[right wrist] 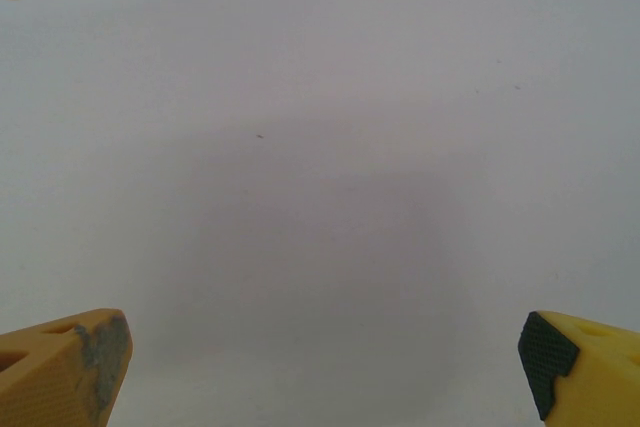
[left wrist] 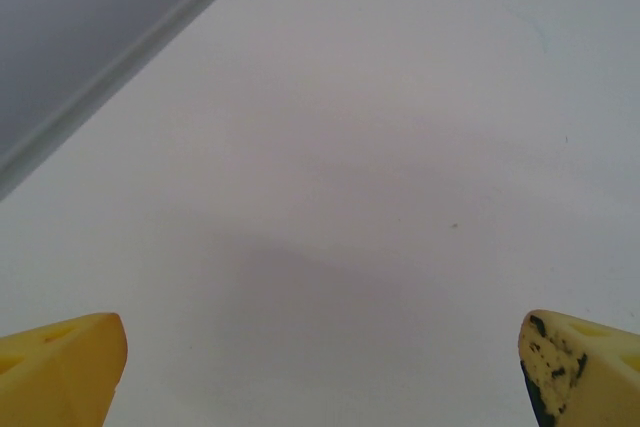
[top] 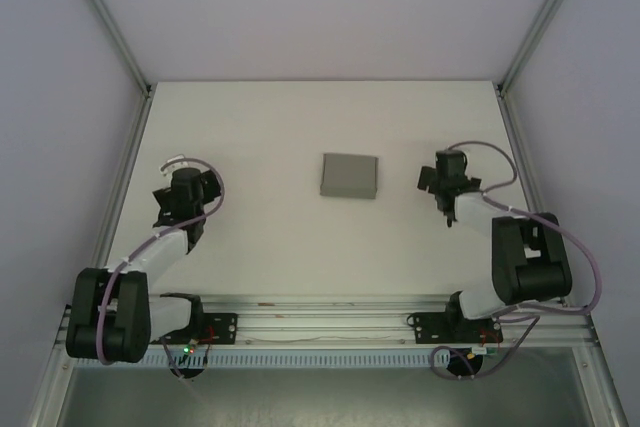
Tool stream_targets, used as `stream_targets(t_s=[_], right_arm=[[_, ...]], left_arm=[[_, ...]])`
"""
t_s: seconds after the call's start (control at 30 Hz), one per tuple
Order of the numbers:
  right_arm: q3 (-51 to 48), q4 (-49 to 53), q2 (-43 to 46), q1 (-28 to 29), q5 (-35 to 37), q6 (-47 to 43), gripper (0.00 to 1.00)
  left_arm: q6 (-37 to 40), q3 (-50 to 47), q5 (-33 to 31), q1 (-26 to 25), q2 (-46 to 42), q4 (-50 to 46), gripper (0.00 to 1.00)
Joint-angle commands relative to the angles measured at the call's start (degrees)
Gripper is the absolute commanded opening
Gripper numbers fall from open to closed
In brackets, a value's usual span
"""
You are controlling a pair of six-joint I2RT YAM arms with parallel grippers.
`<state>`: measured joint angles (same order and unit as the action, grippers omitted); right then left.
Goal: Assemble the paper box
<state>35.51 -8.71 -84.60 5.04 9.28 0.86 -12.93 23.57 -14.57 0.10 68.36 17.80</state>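
Note:
The paper box [top: 349,175] lies as a small flat grey rectangle on the white table, midway between the two arms. My left gripper [top: 196,184] hovers well to its left, and in the left wrist view its yellow fingertips [left wrist: 62,367] stand wide apart over bare table, so it is open. My right gripper [top: 441,178] sits to the right of the box, apart from it. In the right wrist view its yellow fingertips [right wrist: 66,365] are also spread wide with nothing between them.
The white table [top: 300,127] is bounded by grey walls and aluminium frame posts [top: 110,37] at the back corners. A table edge and wall strip [left wrist: 110,67] run across the upper left of the left wrist view.

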Motion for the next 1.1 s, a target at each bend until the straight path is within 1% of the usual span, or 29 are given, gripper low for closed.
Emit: stream_targets(t_s=[0.0,0.03,0.07,0.1,0.13,0.17,0.2,0.23,0.27,0.3,0.33,0.37,0.4,0.43,0.47,0.5,0.57,0.63,0.7,0.77,0.83,1.07], right_arm=[[-4.78,-19.96,3.14,-0.71,5.22,1.0,1.0],[-7.4,-26.11,3.5,-0.82,5.1,-0.29,1.0],[-9.69,-31.2,3.04,-1.11,5.51,-0.08,1.0],[-11.73,-34.41,2.15,-1.71,5.79,1.12,1.0],[-13.91,-39.43,0.68,-2.23,5.22,1.69,1.0],[-15.73,-44.8,-1.72,-2.91,3.95,1.91,1.0],[-16.02,-48.17,-3.3,-3.28,4.56,1.86,1.0],[-14.18,-41.08,-1.69,-3.26,4.71,2.55,1.0],[-12.78,-36.9,-0.49,-3.51,3.98,3.33,1.0],[-14.38,-42.52,-1.9,-4.06,2.66,2.87,1.0],[-14.72,-44.18,-2.56,-4.06,2.92,2.48,1.0],[-14.14,-41.2,-1.53,-4.07,2.72,2.77,1.0],[-13.38,-38.37,-0.74,-4.16,2.56,3.08,1.0],[-13.8,-40.71,-1.45,-4.15,2.6,2.68,1.0],[-14.4,-42.52,-1.93,-4.07,2.57,2.48,1.0],[-14.31,-41.7,-1.68,-4.06,2.5,2.45,1.0],[-13.83,-39.83,-1.12,-4.06,2.33,2.61,1.0],[-14.07,-41.15,-1.54,-4.02,2.45,2.47,1.0],[-13.8,-40.0,-1.18,-4.05,2.4,2.56,1.0],[-14.02,-40.57,-1.32,-4.04,2.45,2.48,1.0],[-13.86,-40.32,-1.27,-4.07,2.48,2.5,1.0],[-13.89,-40.33,-1.22,-4.07,2.38,2.48,1.0]], left_arm=[[4.17,-6.3,-0.79,0.72,2.39,23.76,1.0],[4.39,-8.06,-0.82,0.83,4.2,28.99,1.0],[4.77,-8.39,-0.21,0.86,5.05,30.78,1.0],[4.74,-7.26,1.99,0.96,4.7,27.99,1.0],[5.62,-6.9,3.63,0.96,5.32,28.58,1.0],[6.51,-6.27,4.44,0.95,6.47,29.07,1.0],[7.13,-4.68,5.03,0.96,7.23,26.92,1.0],[8.01,-3.87,5.25,0.96,8.48,27.54,1.0],[9.11,-4.21,5.34,0.95,10.54,31.18,1.0],[8.53,-5.33,5.36,1.37,15.29,37.08,1.0],[11.39,-6.72,6.09,0.95,20.39,47.31,1.0],[12.88,-7.93,5.98,-0.11,21.4,50.31,1.0],[10.91,-5.94,5.54,-0.19,17.89,39.42,1.0],[9.51,-4.3,5.19,0.58,17.24,36.61,1.0],[10.3,-5.97,5.78,0.66,18.52,42.08,1.0],[10.49,-6.87,5.2,0.69,19.42,44.76,1.0],[9.59,-5.6,5.07,0.68,17.77,39.23,1.0],[10.11,-6.2,4.93,0.62,18.77,42.44,1.0],[9.85,-5.69,5.05,0.61,18.03,39.76,1.0],[10.19,-5.72,5.03,0.64,18.45,41.17,1.0],[9.93,-5.52,4.9,0.52,18.14,39.86,1.0],[10.04,-5.54,4.9,0.43,18.19,40.09,1.0]])
